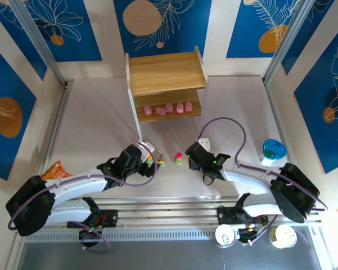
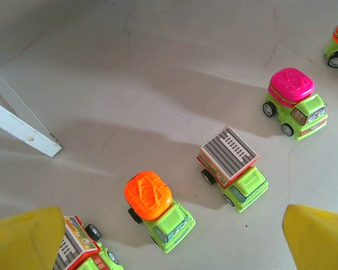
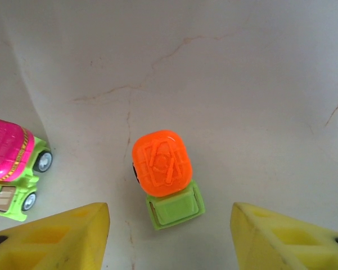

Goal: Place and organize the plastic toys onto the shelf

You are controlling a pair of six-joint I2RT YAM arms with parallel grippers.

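Blue leaf-print panels ring a white table, and at the middle of its far edge stands the shelf, with five pink pigs lined up on the lower tier. So it's trucks now, by my read: they sit in a loose row mid-table, between the shelf and the near edge.

Right gripper hangs part open and empty, an orange-topped truck squarely between its yellow fingers, with a pink-topped truck just beside. Left gripper gapes, holding nothing, above a second orange truck, a grey-topped truck near it.

Next call: drop straight down, pinch the green cab below the dome without nudging the neighbour, then carry it to the upper tier.
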